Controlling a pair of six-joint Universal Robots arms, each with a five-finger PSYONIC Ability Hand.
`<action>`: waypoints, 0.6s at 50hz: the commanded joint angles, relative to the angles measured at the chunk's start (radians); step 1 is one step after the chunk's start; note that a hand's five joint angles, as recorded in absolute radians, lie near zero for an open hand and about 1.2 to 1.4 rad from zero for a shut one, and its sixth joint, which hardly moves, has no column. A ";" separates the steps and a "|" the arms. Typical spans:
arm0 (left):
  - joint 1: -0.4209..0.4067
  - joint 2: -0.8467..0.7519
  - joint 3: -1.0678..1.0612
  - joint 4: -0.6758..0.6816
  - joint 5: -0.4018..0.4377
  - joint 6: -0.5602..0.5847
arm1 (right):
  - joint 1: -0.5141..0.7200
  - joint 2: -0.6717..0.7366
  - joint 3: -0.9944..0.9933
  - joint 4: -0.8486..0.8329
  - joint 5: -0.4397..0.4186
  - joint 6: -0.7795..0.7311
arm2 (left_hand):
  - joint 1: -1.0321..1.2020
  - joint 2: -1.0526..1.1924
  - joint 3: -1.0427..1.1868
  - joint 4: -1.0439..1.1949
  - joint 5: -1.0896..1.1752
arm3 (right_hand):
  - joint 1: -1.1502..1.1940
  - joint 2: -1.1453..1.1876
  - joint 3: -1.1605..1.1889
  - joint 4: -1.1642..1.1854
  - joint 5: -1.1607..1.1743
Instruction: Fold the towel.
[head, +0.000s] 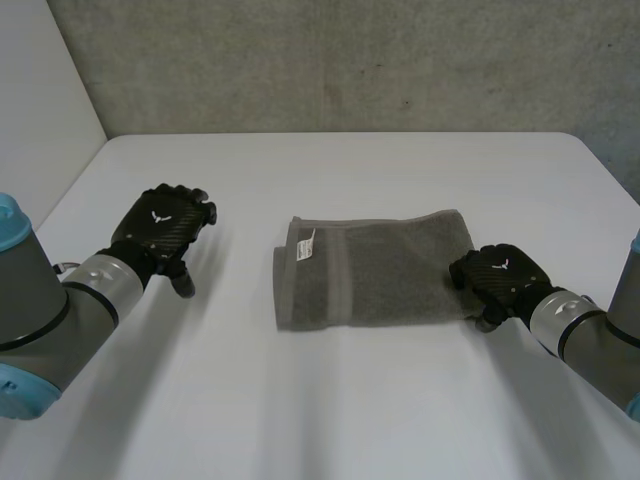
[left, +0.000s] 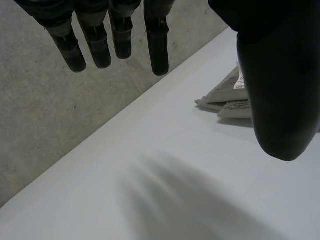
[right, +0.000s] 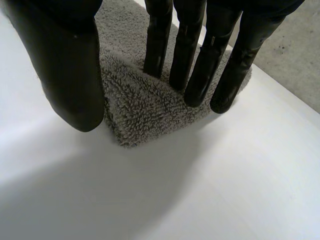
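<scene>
One grey towel (head: 385, 275) lies folded on the white bench (head: 330, 400), a little towards the robot's right. It is a flat rectangle. A paler band runs across it near its left end, and a small white label (head: 306, 246) sits at that end's far corner.

The right hand (head: 497, 270) is at the towel's right end, by the near corner. In the right wrist view its fingers (right: 195, 65) are straight, with their tips resting on the looped pile at the thick folded edge. The thumb (right: 70, 60) stands just beside that edge, so the corner sits in the gap between thumb and fingers. The hand is partly closed on the corner, and the towel lies flat on the bench. The right arm (head: 590, 335) reaches in low from the near right.

The left hand (head: 165, 228) is over bare bench on the robot's left, well apart from the towel. It is relaxed and grasps nothing – in the left wrist view its fingers point straight out with only bench under the palm. Past the thumb in that view, the towel's stacked left end and its label show. The left arm (head: 50, 310) comes in from the near left corner. A grey wall (head: 330, 60) stands behind the bench's far edge.
</scene>
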 joint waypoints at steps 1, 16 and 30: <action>-0.002 -0.001 -0.005 0.016 0.000 0.000 | -0.001 0.038 -0.019 -0.036 -0.007 0.028 | -0.060 -0.056 -0.056 -0.064 -0.045 | 0.168 0.174 0.173 0.174 0.169; 0.000 -0.003 -0.003 0.025 -0.002 0.000 | -0.035 0.043 -0.045 -0.021 -0.002 0.017 | -0.060 -0.056 -0.056 -0.064 -0.045 | 0.670 0.676 0.675 0.676 0.671; -0.002 0.029 0.020 0.025 -0.005 -0.005 | 0.100 -0.074 -0.383 0.295 -0.023 -0.018 | -0.060 -0.056 -0.056 -0.064 -0.045 | 0.670 0.676 0.675 0.676 0.671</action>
